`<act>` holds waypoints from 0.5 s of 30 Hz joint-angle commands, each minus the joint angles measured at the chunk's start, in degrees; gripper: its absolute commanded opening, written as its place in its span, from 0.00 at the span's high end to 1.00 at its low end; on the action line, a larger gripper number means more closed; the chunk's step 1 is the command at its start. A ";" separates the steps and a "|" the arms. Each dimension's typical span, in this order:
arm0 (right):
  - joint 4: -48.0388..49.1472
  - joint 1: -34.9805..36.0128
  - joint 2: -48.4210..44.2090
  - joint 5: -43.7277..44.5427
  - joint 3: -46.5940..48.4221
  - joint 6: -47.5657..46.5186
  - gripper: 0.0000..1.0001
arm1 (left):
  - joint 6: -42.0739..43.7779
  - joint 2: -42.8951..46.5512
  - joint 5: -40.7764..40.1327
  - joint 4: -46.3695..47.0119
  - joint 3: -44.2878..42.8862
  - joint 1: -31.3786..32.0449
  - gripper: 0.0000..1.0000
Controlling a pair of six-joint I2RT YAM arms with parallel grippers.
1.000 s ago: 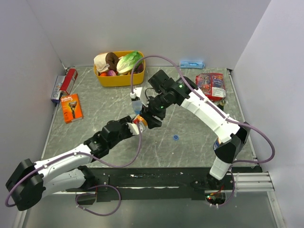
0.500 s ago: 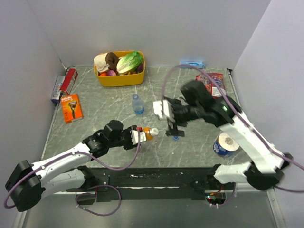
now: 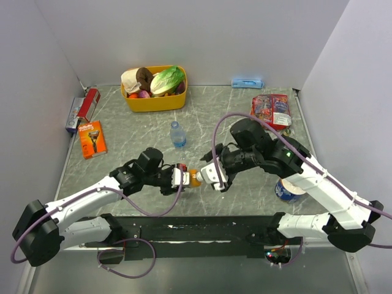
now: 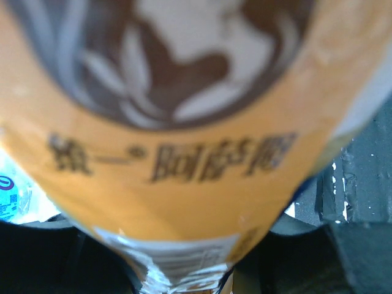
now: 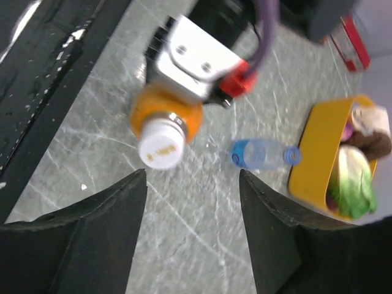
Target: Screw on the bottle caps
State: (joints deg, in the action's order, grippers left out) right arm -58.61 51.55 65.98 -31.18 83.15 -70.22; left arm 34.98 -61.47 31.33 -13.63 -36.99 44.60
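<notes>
Well behind both grippers, at the far side of the marbled table (image 3: 122, 128), a yellow basket (image 3: 154, 101) is seen, filled with a lettuce (image 3: 167, 78) and other toy food. An orange razor pack (image 3: 92, 138) lies far out to the left of the left gripper (image 3: 182, 177). A blue-and-white can (image 3: 283, 190) stands off to the right of the right gripper (image 3: 207, 176), partly hidden under that arm, and a red snack bag (image 3: 271, 109) lies farther back on the same side. The orange bottle (image 3: 193, 178) is pinched around its body by the left gripper and held between the two grippers, its top turned toward the right gripper, which faces it directly. The right gripper's fingers (image 5: 116, 202) are spread wide and empty, just short of the bottle's top. A white cap (image 5: 160, 149) is seen on the bottle's neck; how tightly it sits cannot be told. In the left wrist view the frame is filled by the bottle's orange body and its blurred brown-and-white label with dark characters. The clear water bottle (image 5: 263, 153), with a blue band, is seen beyond the left gripper and apart from it; it is capped.
</notes>
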 commanded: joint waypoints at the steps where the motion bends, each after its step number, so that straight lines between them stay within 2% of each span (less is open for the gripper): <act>1: -3.34 2.41 -0.23 -3.54 0.25 -8.44 0.34 | 1.93 -1.37 3.56 0.00 -3.44 -0.91 0.99; 5: -5.37 4.17 -0.41 -2.92 -0.88 -10.38 0.37 | 0.35 -2.33 4.35 1.23 -3.44 -2.06 0.99; 15: -0.46 5.14 1.79 0.94 -1.85 -6.60 0.40 | 0.52 -2.16 5.58 1.94 -4.32 -2.23 0.99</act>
State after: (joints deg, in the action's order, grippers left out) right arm -61.93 56.27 67.11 -31.97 82.04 -77.87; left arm 35.14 -63.75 33.78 -14.04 -38.50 42.54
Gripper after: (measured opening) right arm 0.607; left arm 0.526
